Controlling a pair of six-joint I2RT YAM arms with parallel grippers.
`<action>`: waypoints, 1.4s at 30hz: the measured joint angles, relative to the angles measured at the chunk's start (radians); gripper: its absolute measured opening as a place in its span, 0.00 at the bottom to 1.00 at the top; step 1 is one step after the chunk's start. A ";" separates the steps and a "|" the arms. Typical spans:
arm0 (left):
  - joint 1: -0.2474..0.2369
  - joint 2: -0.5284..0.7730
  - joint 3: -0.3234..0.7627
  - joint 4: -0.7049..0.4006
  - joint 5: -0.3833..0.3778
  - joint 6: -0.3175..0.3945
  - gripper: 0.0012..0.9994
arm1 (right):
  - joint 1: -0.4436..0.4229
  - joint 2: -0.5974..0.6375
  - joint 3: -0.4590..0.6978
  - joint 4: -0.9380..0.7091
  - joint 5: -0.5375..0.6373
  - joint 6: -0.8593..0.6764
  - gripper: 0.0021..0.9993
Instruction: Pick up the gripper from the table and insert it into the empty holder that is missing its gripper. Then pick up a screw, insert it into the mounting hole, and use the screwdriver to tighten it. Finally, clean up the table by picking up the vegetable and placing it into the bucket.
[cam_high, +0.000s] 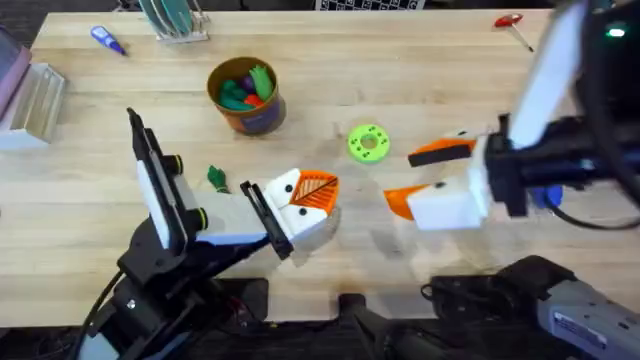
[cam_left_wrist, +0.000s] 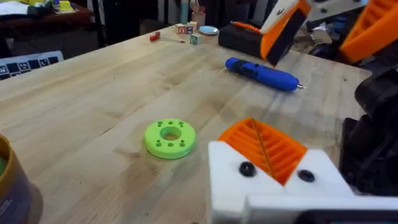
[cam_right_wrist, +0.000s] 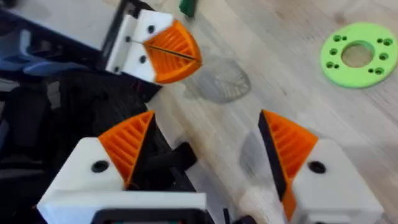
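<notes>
Left gripper (cam_high: 312, 193) fingers pressed together, orange pads touching, empty, low over the table (cam_high: 400, 60). Right gripper (cam_high: 425, 177) spread wide, empty, just beside the green disc (cam_high: 368, 142). Vegetable (cam_high: 217, 178) lies near the left arm; bucket (cam_high: 246, 95) holds what look like toy vegetables; screwdriver (cam_left_wrist: 262, 73) lies under the right arm.

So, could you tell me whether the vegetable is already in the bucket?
No, the vegetable lies on the table beside the left arm, apart from the bucket.
</notes>
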 joint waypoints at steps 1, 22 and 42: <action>0.000 0.000 0.000 0.000 0.000 0.000 0.01 | 0.000 0.020 0.000 0.009 0.010 0.008 0.99; 0.000 0.000 0.000 0.000 0.000 0.000 0.01 | -0.623 0.265 0.067 0.124 0.622 0.146 0.99; 0.000 0.000 0.000 0.000 0.000 0.000 0.01 | -0.806 0.695 0.092 0.242 0.840 -0.158 0.99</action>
